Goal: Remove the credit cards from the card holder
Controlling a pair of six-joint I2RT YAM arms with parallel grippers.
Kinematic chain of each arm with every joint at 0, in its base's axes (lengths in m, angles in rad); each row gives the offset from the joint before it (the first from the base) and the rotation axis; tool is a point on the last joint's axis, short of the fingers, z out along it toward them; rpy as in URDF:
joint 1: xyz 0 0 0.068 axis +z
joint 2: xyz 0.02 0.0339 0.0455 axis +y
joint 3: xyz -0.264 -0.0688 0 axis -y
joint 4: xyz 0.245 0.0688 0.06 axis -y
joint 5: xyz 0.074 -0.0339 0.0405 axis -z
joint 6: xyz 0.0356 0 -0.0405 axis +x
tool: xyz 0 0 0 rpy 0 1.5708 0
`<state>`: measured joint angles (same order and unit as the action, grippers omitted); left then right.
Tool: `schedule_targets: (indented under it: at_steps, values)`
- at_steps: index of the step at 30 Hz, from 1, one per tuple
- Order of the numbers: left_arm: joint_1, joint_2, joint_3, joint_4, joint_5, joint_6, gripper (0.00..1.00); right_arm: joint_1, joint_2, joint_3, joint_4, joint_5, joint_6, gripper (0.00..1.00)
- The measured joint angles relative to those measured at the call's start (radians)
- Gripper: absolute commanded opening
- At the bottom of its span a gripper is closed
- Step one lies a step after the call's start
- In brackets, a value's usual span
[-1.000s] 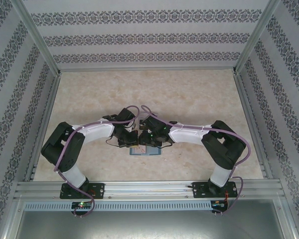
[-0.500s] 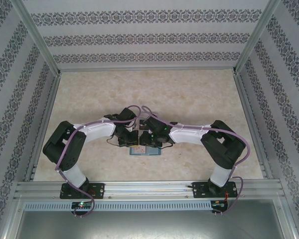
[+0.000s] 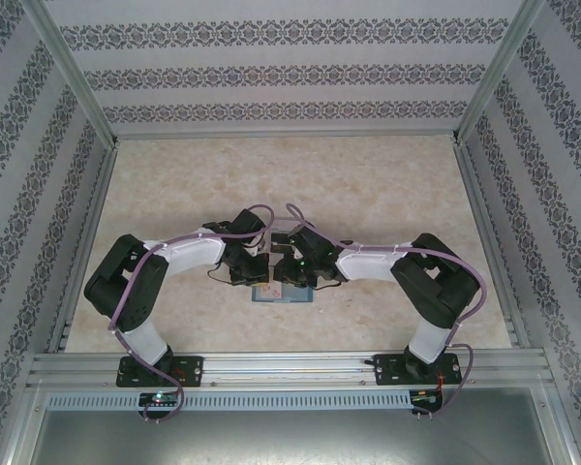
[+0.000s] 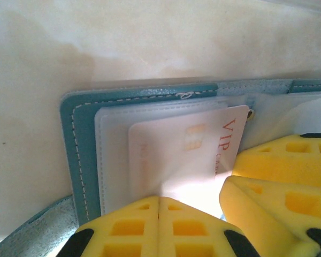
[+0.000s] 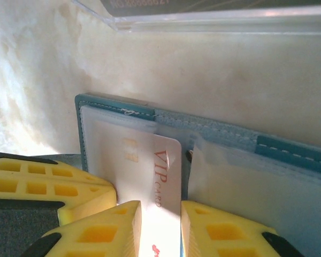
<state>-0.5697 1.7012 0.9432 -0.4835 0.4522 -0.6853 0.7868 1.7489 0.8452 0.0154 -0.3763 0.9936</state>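
Observation:
The teal card holder [image 3: 283, 294] lies open on the table between the two arms, its clear sleeves facing up [image 4: 77, 139] [image 5: 289, 150]. A white card [image 4: 182, 155] [image 5: 166, 171] printed "VIP" sticks partway out of a clear sleeve toward the fold. My left gripper [image 4: 159, 199] [image 3: 255, 272] is shut, its tips resting on that sleeve over the card's near edge. My right gripper [image 5: 160, 225] [image 3: 287, 274] stands over the card's bare end with a narrow gap between its fingers. The card's face shows in that gap. Both right fingers [image 4: 278, 171] sit close beside the left ones.
A clear plastic tray [image 5: 214, 19] with a dark card in it sits just beyond the card holder. The marble-patterned table [image 3: 368, 184] is walled by patterned panels at the back and both sides.
The right gripper's jaws have narrowed around the VIP card's exposed end and the right wrist has shifted slightly. The left gripper has stayed shut on the sleeve.

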Motion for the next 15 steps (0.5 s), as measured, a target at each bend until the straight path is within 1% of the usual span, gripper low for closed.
schedule_targets:
  at_steps: [3,7,15]
  values:
    - [0.000,0.000,0.000,0.000,0.000,0.000,0.00,-0.011,-0.004,-0.031,0.057,-0.025,0.023,0.25]
    - [0.000,0.000,0.000,0.000,0.003,0.000,0.00,-0.019,-0.010,-0.066,0.116,-0.042,0.048,0.19]
    - [0.000,-0.002,0.000,0.000,0.003,0.000,0.00,-0.031,-0.013,-0.105,0.192,-0.066,0.079,0.19]
